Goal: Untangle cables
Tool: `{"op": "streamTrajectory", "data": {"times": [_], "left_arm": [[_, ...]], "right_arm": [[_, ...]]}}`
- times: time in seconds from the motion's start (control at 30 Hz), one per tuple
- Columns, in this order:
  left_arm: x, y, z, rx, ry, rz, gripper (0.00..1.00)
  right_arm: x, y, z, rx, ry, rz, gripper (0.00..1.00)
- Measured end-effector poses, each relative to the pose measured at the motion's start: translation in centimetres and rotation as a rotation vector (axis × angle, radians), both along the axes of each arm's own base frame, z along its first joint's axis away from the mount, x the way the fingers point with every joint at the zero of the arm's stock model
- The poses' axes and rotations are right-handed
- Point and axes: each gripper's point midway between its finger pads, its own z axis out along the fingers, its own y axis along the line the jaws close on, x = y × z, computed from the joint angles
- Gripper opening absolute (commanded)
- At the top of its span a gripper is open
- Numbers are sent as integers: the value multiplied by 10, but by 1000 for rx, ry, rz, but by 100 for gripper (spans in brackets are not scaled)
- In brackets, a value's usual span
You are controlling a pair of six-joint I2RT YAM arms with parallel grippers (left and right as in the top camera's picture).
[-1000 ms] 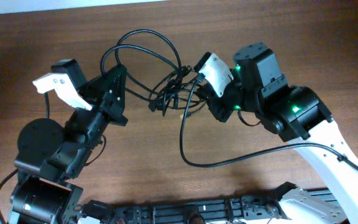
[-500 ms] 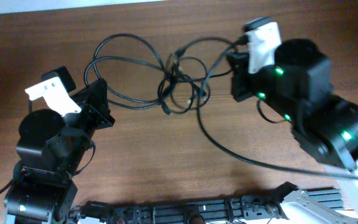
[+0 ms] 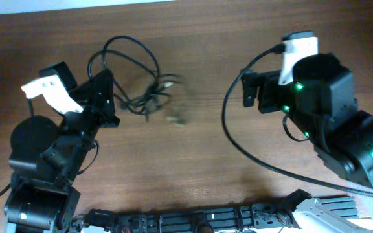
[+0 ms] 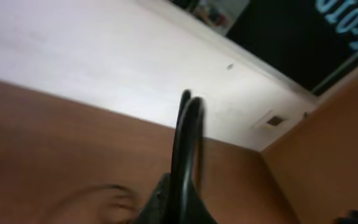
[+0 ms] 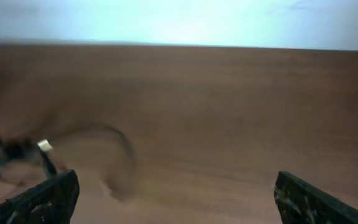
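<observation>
The cables [image 3: 136,83] are thin black cords, looped and bunched in the air above the wooden table just right of my left gripper [image 3: 109,97]. Part of the bunch is blurred by motion [image 3: 173,118]. My left gripper [image 4: 180,198] is shut on a cable loop [image 4: 187,140] that rises up out of its jaws. At the right, my right gripper [image 3: 248,90] is open and apart from the cords. In the right wrist view the right gripper [image 5: 174,182] has only bare table between its fingers [image 5: 48,199], and the cables [image 5: 17,152] are a blur at far left with one metal tip [image 5: 44,145].
A thicker black cable [image 3: 238,145] wired to the right arm curves across the table [image 3: 193,175] below the right gripper. A black rail with hardware [image 3: 206,220] runs along the front edge. A pale wall [image 4: 104,62] lies beyond the table's far edge.
My right gripper has opened, let go of the cords and drawn back to the right. The bundle has sprung left toward my left gripper, which stays shut.
</observation>
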Motion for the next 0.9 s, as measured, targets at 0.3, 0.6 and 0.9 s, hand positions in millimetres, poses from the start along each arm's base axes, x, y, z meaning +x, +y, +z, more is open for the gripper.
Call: {"op": "streamTrajectory", "data": {"times": [0.3,0.6,0.9], "left_arm": [[-4,-12,10,-16,-40,-74,0],[-14,-34,33,-63,-118,-215,1],[-23,-43,68,-135,-240,-283,1]], "right_arm": [[-21,61,-35,-75,124,491,86],[-20,83,-53,-98,160,659,77],[-20,102,-75,-47,257,749,68]]}}
